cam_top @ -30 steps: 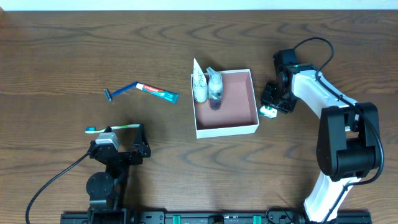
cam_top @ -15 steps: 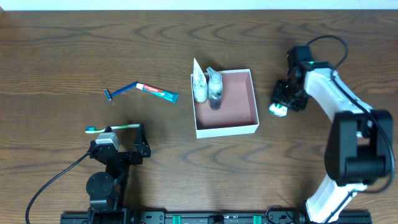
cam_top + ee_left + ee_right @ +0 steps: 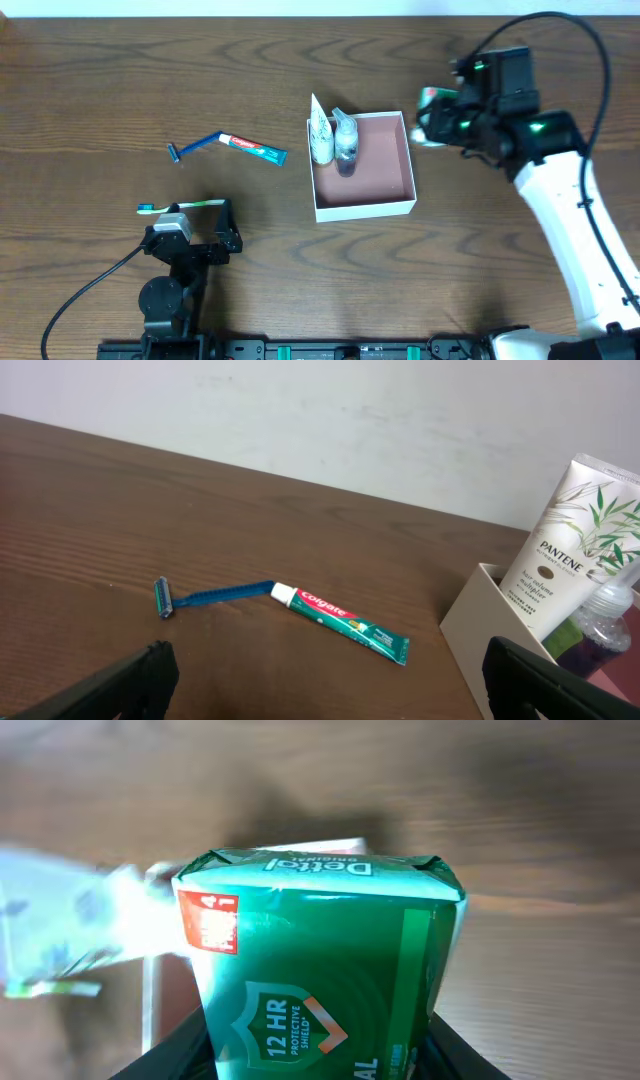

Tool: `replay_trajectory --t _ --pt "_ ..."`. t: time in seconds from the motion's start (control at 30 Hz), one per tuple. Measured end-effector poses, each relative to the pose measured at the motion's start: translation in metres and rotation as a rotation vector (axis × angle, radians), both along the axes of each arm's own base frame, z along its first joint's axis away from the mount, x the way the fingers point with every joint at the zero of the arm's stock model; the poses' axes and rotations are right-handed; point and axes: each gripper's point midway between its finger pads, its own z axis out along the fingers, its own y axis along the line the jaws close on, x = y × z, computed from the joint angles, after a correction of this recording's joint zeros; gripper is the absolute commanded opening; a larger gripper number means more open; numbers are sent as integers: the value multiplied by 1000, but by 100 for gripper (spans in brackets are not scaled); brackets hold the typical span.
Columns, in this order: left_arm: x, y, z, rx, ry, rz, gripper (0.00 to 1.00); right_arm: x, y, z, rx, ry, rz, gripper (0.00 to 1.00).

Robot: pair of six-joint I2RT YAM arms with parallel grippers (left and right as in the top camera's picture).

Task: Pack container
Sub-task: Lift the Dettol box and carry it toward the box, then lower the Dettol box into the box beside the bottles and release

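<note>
We find the container (image 3: 365, 209) mid-table, with 2 items, a tube (image 3: 320, 137) and a bottle (image 3: 346, 145), against its left wall. The right gripper (image 3: 436, 118) grips a green soap carton (image 3: 320, 980) just beside its far right corner. The left gripper (image 3: 197, 236) stands spread wide, holding nothing

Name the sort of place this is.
Probably a robot test bench: a wooden table, white wall, toothpaste and razor laid out beside a container, and a soap carton held in the right gripper.
</note>
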Motion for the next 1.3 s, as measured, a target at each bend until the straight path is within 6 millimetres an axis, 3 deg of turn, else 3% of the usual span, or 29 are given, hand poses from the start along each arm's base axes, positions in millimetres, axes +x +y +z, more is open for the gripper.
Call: replay_trajectory --t 0.23,0.57,0.67,0.7,0.73,0.77,0.93,1.3 --pt "0 0 0 0 0 0 98 -22 59 -20 -40 60 74 41" --pt "0 0 0 0 0 0 98 -33 87 -51 -48 153 -179 40" --pt "0 0 0 0 0 0 98 -35 92 -58 -32 173 -275 32" --pt "0 0 0 0 0 0 98 -36 93 -60 -25 179 -305 23" --pt "0 0 0 0 0 0 98 -38 95 -63 -16 185 -338 6" --pt "0 0 0 0 0 0 98 -39 96 -65 -9 190 -365 3" --pt "0 0 0 0 0 0 98 -44 106 -79 28 229 -495 13" --pt "0 0 0 0 0 0 98 -60 126 -104 67 295 -647 18"
